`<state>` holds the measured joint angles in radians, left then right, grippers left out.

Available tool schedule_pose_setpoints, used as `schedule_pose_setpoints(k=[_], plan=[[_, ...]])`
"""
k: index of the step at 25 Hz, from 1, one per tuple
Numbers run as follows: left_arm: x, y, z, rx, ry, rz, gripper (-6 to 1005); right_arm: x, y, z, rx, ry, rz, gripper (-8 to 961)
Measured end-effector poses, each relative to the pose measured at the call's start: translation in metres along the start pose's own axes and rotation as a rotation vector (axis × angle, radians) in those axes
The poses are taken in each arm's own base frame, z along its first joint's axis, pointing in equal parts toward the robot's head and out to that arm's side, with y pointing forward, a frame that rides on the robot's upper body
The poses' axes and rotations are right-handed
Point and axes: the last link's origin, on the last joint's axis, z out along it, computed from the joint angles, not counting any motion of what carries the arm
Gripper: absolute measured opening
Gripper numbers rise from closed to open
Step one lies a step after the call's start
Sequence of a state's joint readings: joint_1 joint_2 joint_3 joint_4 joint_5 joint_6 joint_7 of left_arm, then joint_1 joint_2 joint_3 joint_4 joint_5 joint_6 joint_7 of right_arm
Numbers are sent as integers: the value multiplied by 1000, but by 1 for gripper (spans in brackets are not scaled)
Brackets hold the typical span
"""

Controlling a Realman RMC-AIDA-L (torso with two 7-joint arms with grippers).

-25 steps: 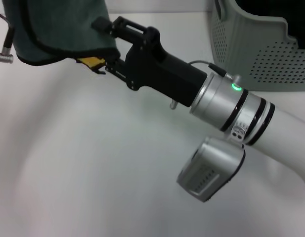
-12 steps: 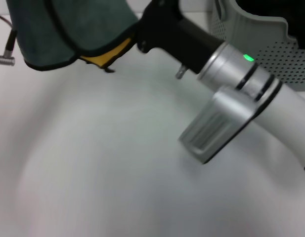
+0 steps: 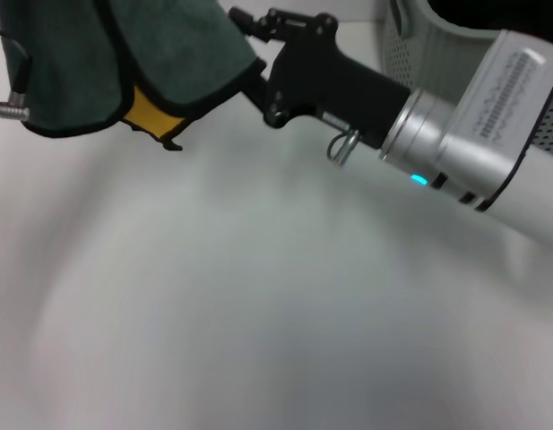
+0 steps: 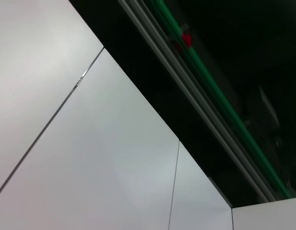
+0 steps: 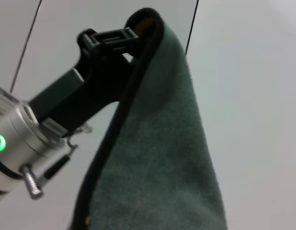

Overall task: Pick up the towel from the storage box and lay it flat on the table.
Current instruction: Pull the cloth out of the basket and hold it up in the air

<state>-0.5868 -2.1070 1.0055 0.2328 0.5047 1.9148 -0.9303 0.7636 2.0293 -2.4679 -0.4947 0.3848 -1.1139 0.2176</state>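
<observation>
I am running the rig remotely, and the step in hand, as I judge it, is spreading the cloth out on the wide, plain white, smooth table (image 3: 258, 313). The towel (image 3: 124, 63), a cloth showing dark green with a black stitched border and a bright yellow underside peeking out at its lower fold, hangs bunched above the table's far left part, well apart from the box. The black right gripper (image 3: 249, 45) reaches across from the right and is at the towel's edge, with the jaws part open and not gripping the fabric. In the right wrist view a second black gripper (image 5: 112, 40) pinches the towel's top corner; I take it for the left gripper, its jaws closed on the hem. To do this well, I think a second corner should be gripped and the two drawn apart until the cloth hangs taut, then lowered so the free edge touches first and the rest is laid down without folds. The large pale grey-green perforated plastic storage box (image 3: 406, 45) stands at the far right; I cannot tell what it holds.
</observation>
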Motion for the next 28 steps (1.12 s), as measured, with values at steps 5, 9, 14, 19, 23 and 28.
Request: schedule_pose_setpoints(k=[5, 9, 14, 19, 23, 28], plan=[[0, 0, 0, 2, 0, 20, 7, 1, 18, 3, 5, 28, -168, 256], [0, 0, -1, 5, -1, 49, 7, -6, 30, -3, 54, 8, -428, 265], [-1, 0, -1, 1, -7, 100, 7, -14, 38, -13, 113, -21, -735, 286], [-2, 1, 1, -10, -8, 117, 7, -12, 38, -9, 105, 1, -904, 317], [-3, 2, 3, -16, -6, 116, 7, -4, 44, -2, 31, 40, -1053, 316], [-5, 3, 4, -23, -14, 112, 7, -4, 53, 3, -20, 17, -1143, 316]])
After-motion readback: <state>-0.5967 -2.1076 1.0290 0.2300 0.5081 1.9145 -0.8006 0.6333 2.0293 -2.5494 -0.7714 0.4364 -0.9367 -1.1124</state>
